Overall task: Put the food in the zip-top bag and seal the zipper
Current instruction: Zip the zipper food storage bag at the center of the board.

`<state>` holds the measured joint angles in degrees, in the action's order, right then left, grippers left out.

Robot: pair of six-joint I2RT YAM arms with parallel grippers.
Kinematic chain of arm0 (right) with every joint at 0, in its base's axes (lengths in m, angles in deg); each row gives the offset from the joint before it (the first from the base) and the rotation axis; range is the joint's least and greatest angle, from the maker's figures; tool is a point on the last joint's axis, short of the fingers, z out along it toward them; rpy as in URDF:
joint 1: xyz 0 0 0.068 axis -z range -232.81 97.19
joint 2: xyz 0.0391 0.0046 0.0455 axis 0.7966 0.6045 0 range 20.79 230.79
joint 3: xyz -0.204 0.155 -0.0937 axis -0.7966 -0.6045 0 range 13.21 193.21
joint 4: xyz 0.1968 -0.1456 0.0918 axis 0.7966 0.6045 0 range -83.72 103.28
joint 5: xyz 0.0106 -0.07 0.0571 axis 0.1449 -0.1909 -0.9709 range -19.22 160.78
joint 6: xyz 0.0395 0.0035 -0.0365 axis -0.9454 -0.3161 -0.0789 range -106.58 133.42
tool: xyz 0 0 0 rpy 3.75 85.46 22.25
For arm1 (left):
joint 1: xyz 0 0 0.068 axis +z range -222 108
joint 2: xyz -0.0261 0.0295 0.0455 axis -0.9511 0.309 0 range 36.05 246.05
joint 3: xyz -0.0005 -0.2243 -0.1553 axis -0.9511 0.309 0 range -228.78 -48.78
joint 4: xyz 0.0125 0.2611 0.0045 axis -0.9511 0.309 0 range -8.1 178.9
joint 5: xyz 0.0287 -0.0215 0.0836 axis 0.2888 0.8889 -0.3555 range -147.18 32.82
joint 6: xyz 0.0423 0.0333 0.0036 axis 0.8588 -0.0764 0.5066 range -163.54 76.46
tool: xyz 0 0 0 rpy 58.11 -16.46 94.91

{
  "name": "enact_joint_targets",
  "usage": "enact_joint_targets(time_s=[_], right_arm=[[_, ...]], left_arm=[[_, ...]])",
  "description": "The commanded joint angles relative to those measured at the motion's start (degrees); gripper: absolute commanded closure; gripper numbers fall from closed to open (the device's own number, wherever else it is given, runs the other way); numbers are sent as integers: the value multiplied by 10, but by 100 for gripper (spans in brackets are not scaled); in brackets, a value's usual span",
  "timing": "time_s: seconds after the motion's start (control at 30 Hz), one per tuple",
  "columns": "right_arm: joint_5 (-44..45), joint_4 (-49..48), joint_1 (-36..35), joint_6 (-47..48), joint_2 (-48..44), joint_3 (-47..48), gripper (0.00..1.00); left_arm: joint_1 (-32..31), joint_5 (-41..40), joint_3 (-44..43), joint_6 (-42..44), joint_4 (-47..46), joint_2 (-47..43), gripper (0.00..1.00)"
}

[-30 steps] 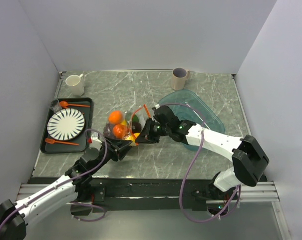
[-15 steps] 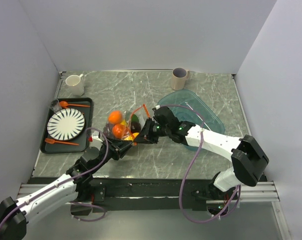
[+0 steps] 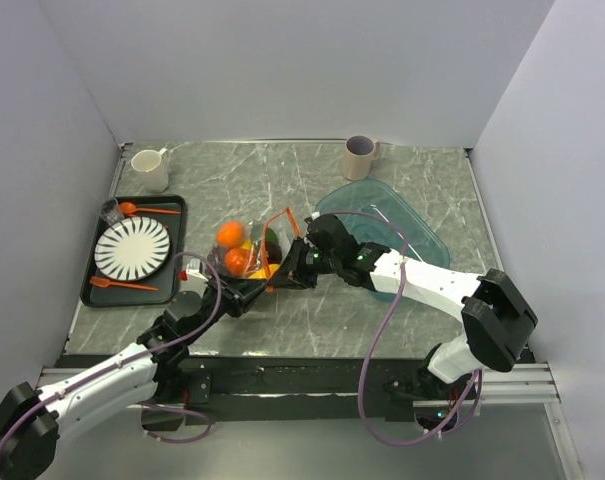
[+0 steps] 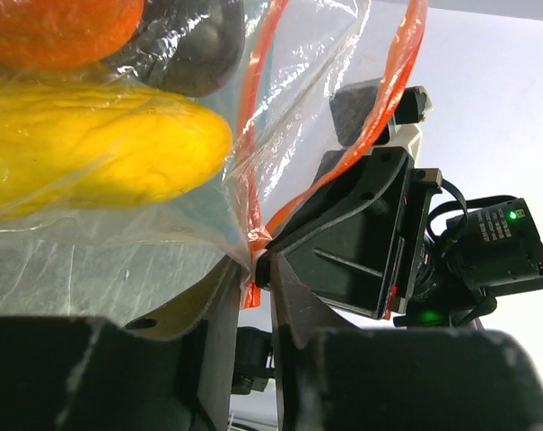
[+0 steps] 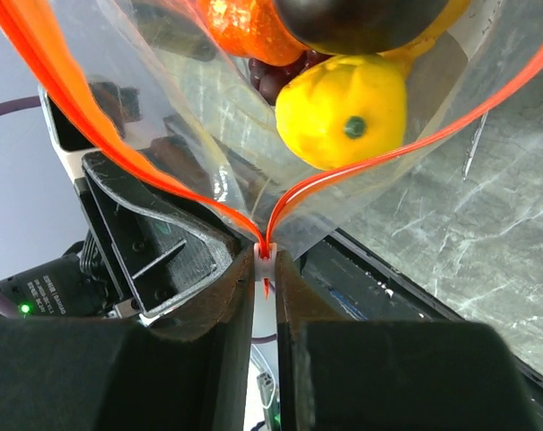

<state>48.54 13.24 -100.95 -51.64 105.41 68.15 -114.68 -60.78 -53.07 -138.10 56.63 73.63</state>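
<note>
Food (image 3: 230, 236) sits inside the bag (image 3: 260, 248), just left of centre in the overhead frame. The zipper (image 5: 91, 117) gapes in a wide loop, and both orange-red sides run down to one corner at the bottom centre of each wrist frame. There the right gripper (image 5: 264, 260) has its jaws pressed together on the strip. The left gripper (image 4: 258, 269) pinches the same corner from the other side, its jaws nearly touching with the strip caught between.

The film looks thin, crinkly and slippery, and the fruit gives it a sagging weight, so I judge it would slide or fold if grabbed by the wall. The strip is the stiffer part and the sensible hold — one gripper anchoring the corner, the other running along it.
</note>
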Motion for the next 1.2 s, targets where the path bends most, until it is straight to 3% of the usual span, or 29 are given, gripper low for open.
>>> enact_joint_targets(time_s=[0.0,0.27,0.47,0.53,0.6,0.73,1.0,1.17], right_arm=[[-12,-19,-9,-2,12,20,99],[-5,-13,-7,0,13,36,99],[0,-12,-6,0,10,44,99],[1,-16,-6,-2,9,42,98],[3,-15,-5,0,8,43,98],[1,-17,-5,-2,10,40,98],[-2,-12,1,2,9,48,98],[-8,-15,1,2,10,49,98]], left_arm=[[-6,-9,-24,13,0,-25,78],[-7,2,-20,16,12,-41,79],[-7,14,-16,21,5,-37,88],[-7,15,-12,23,1,-39,85],[-7,12,-12,25,-2,-43,74],[-7,11,-8,28,-4,-51,69],[-7,32,-5,49,-32,-35,83],[-7,32,-8,53,-41,-23,85]])
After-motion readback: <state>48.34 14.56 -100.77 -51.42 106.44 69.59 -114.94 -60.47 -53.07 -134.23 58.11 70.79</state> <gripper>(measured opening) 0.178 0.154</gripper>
